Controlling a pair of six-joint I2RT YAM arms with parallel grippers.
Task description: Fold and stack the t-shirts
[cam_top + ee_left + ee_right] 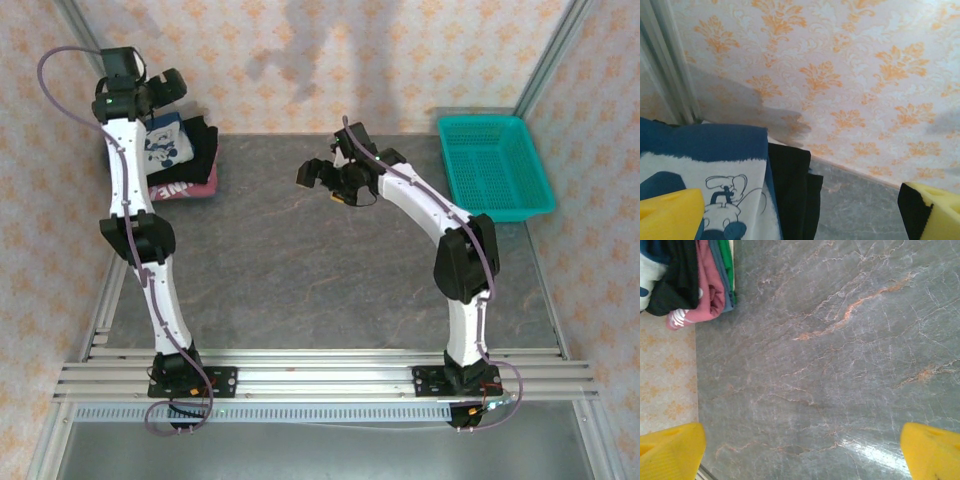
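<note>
Stack: tees are piled at the far left corner of the table (300,280)
Navy tee (165,140): laid on top, with its white cartoon print facing up
Black tee (203,150): lodged under the navy one, its edge showing on the right side
Pink tee (185,188): placed lower in the pile, white letters seen along its near edge
Lower layers: a blue-grey fold (722,275) and a green fold (729,260) are seen beyond the pink one
Left gripper (168,90): held above the stack, yellow pads (670,212) spread wide, nothing gripped
Right gripper (325,180): held over the middle of the table, pads (932,452) spread wide, nothing gripped
Basket (495,170): teal, set at the far right corner, well apart from the stack
</note>
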